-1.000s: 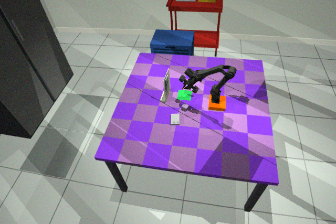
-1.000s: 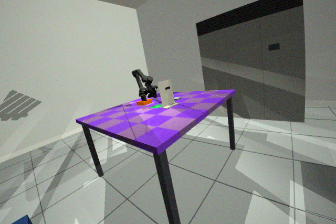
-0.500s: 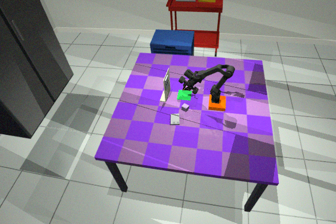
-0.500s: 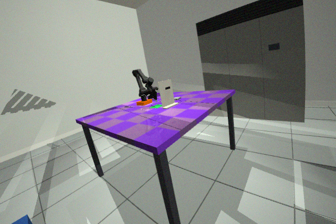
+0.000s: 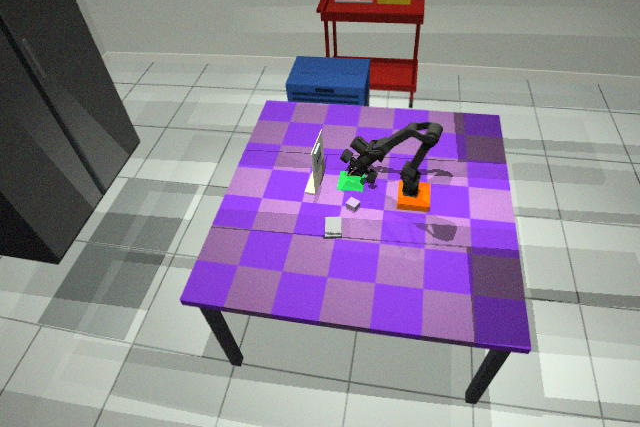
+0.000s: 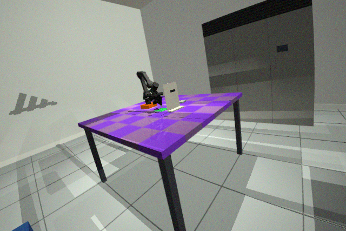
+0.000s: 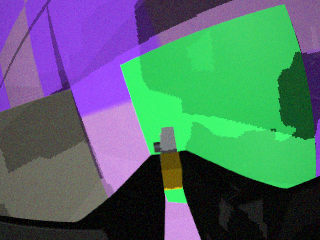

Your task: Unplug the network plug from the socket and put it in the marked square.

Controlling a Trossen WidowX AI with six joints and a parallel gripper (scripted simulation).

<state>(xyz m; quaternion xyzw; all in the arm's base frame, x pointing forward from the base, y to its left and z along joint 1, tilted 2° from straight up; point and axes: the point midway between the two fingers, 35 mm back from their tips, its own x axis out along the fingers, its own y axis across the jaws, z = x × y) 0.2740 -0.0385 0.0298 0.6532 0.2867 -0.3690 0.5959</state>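
Observation:
My gripper [image 5: 353, 172] [image 6: 161, 105] [image 7: 169, 161] is shut on the network plug, seen in the wrist view as an amber body [image 7: 171, 175] with a grey front end. The fingers point steeply down. The plug is out of the socket, over the edge of the green marked square [image 5: 350, 183] [image 6: 159, 110] [image 7: 235, 85]. A small gap to the table seems to remain, but its size is hard to tell. The cream upright panel [image 5: 316, 171] [image 6: 171, 100] [image 7: 45, 185] stands beside the square, apart from the fingers. The tab is not clearly visible.
A small pale block [image 5: 353, 203] and a flat white box [image 5: 333, 226] lie on the checkered table [image 5: 305, 282] on one side of the square. The arm's orange base [image 5: 413, 198] [image 6: 148, 106] is on the opposite side of the square from the panel.

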